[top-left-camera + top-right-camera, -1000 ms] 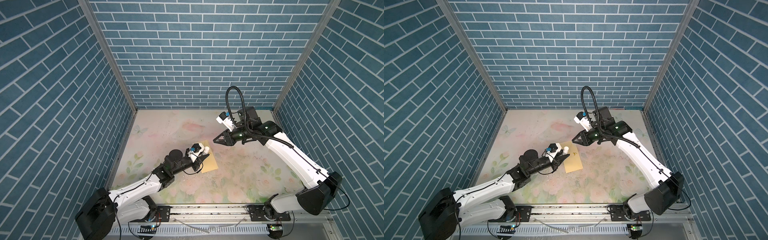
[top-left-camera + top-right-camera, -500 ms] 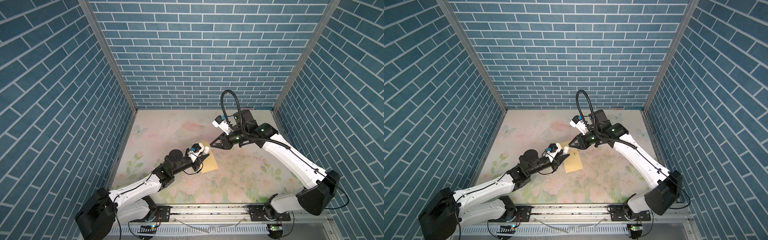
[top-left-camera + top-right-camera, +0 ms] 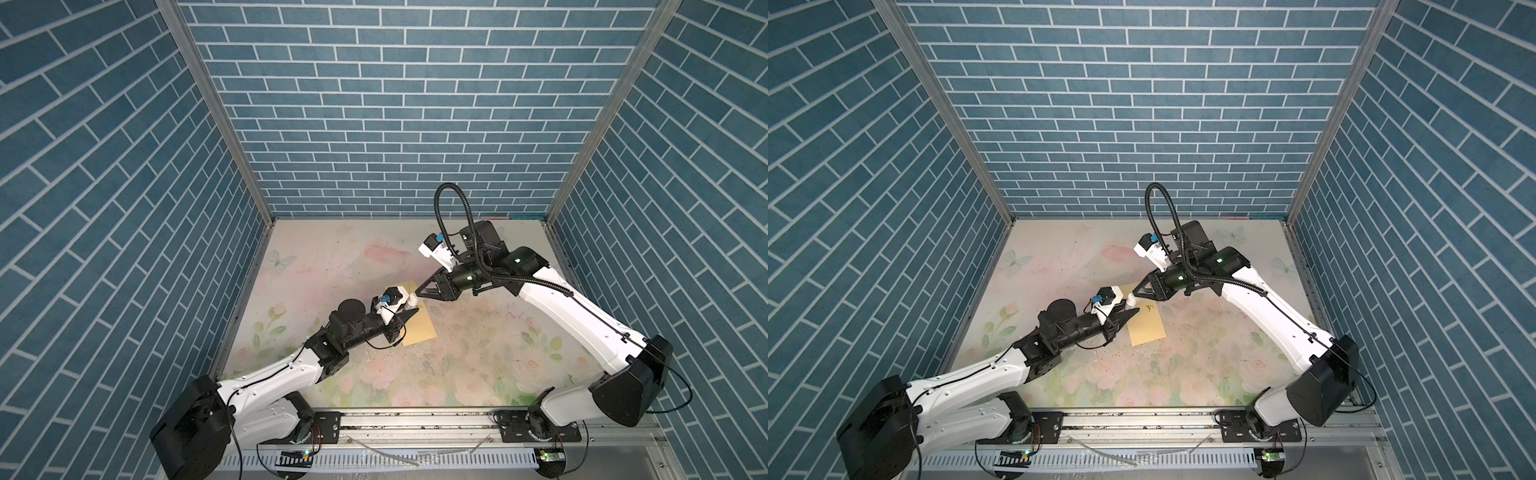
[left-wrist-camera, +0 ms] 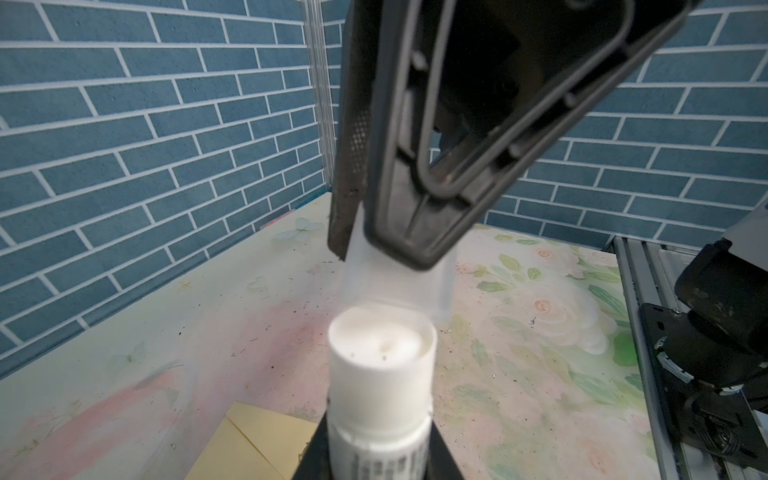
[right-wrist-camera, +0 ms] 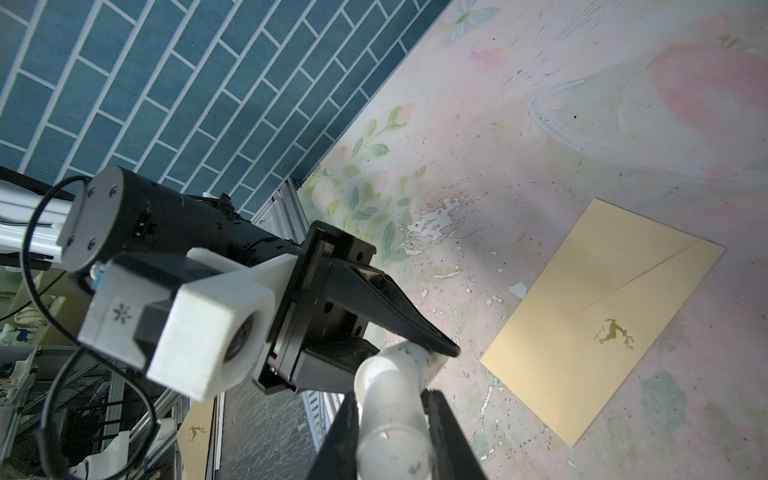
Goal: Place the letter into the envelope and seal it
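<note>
The mustard-yellow envelope point(image 3: 420, 328) point(image 3: 1147, 328) lies flat on the floral table with its flap folded down and a small gold deer on it point(image 5: 615, 332). The letter is out of view. My left gripper point(image 3: 406, 314) point(image 4: 380, 455) is shut on a white glue stick point(image 4: 382, 374) point(image 3: 1130, 300), held high above the table. My right gripper point(image 3: 420, 291) point(image 5: 392, 419) is shut on the stick's translucent cap point(image 5: 395, 415) point(image 4: 399, 282). The cap's open end sits close against the stick's tip.
Blue brick walls point(image 3: 374, 124) close the table in on three sides. A metal rail point(image 3: 415, 419) with both arm bases runs along the front edge. The table mat point(image 3: 457, 365) is scuffed and flaking near the envelope.
My right gripper has come down and to the left with the cap, up to the glue stick's tip. The left arm, the glue stick and the envelope have stayed put.
</note>
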